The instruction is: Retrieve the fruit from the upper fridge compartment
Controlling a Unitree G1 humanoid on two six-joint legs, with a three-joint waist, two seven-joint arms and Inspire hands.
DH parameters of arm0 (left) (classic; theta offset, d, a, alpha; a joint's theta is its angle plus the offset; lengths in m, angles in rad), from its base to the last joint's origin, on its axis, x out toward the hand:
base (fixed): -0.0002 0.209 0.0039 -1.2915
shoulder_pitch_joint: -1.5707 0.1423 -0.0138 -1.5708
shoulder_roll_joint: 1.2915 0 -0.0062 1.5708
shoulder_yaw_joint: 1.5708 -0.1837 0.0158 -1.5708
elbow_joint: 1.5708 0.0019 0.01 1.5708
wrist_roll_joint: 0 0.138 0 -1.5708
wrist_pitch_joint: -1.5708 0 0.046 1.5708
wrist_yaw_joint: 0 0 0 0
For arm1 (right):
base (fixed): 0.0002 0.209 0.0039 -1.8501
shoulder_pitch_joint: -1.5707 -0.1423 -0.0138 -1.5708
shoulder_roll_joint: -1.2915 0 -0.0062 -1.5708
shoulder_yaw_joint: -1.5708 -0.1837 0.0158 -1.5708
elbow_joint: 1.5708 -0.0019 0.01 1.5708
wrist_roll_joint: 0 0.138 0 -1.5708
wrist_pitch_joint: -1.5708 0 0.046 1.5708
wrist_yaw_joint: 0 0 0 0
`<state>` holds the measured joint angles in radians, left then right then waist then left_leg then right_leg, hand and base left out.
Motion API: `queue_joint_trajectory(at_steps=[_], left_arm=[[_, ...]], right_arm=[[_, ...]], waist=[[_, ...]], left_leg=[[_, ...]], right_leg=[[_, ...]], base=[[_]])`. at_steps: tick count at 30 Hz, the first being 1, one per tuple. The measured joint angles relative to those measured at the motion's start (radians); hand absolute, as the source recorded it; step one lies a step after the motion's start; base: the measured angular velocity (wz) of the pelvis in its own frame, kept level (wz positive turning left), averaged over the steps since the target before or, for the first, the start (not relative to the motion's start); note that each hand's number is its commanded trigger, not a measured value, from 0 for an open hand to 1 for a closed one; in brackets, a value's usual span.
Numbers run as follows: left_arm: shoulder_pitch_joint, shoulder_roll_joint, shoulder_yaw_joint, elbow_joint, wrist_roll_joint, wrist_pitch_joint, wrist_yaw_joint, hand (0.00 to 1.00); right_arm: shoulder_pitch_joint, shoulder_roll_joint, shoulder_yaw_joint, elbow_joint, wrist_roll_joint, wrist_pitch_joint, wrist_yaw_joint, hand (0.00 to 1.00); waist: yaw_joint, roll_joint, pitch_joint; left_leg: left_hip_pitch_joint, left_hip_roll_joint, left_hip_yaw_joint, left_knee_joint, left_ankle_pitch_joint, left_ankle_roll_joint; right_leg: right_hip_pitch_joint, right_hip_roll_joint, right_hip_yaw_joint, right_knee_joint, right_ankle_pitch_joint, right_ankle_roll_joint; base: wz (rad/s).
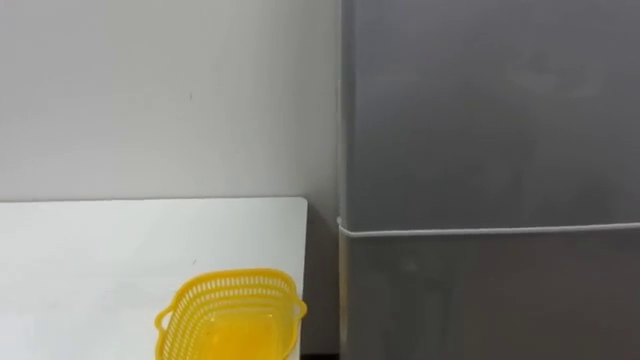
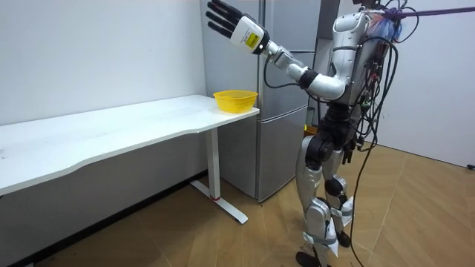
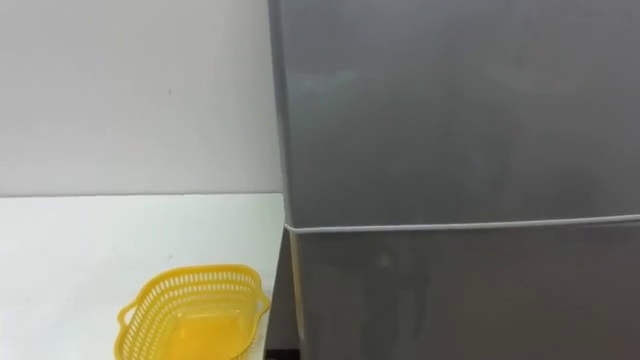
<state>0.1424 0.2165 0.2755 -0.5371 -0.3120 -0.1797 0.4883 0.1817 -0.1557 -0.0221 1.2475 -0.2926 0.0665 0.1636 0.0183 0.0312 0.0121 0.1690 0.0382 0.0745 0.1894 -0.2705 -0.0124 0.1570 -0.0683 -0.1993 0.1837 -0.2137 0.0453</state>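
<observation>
While the robot is standing in front of the fridge, whose doors are sitting shut just beside the end of the white table, it is holding its left hand high by the upper door. The fingers are spreading straight and gripping nothing. A yellow basket is sitting on the table's end nearest the fridge.
</observation>
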Motion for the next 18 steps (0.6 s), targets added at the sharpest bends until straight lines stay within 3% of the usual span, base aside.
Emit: queue_joint_trajectory(at_steps=[3, 7, 12, 18], left_arm=[[-0.035, 0.012, -0.037, -0.001, -0.003, 0.001, -0.101, 0.0], [-0.055, 0.034, -0.081, -0.027, -0.058, 0.027, -0.237, 0.0], [-0.131, 0.035, -0.109, -0.051, -0.133, 0.067, -0.373, 0.0], [-0.185, 0.035, -0.141, -0.053, -0.15, 0.073, -0.524, 0.0]], right_arm=[[-0.016, -0.003, 0.001, 0.007, -0.007, -0.004, 0.004, 0.0], [-0.025, -0.002, 0.001, 0.033, -0.014, -0.001, 0.001, 0.0], [-0.025, -0.002, 0.001, 0.032, -0.032, -0.001, 0.004, 0.0], [-0.027, -0.004, 0.001, 0.033, -0.047, -0.002, -0.001, 0.0]], waist=[[-0.015, -0.003, 0.0036], [-0.038, 0.003, -0.0017], [-0.048, 0.01, -0.0067], [-0.06, 0.01, -0.0066]], left_leg=[[-0.003, 0.0, -0.003, 0.0, 0.0, 0.0], [-0.01, 0.0, 0.007, 0.001, 0.0, 0.0], [-0.008, 0.001, 0.008, -0.001, 0.0, 0.0], [-0.001, 0.001, 0.009, -0.002, 0.0, 0.0]], right_leg=[[-0.001, 0.0, -0.002, -0.001, 0.0, 0.0], [-0.014, 0.0, 0.004, 0.002, 0.0, 0.0], [-0.014, 0.0, 0.005, 0.002, 0.001, -0.001], [-0.007, 0.001, 0.006, 0.002, 0.001, -0.001]], base=[[0.03], [-0.04], [-0.02], [0.01]])
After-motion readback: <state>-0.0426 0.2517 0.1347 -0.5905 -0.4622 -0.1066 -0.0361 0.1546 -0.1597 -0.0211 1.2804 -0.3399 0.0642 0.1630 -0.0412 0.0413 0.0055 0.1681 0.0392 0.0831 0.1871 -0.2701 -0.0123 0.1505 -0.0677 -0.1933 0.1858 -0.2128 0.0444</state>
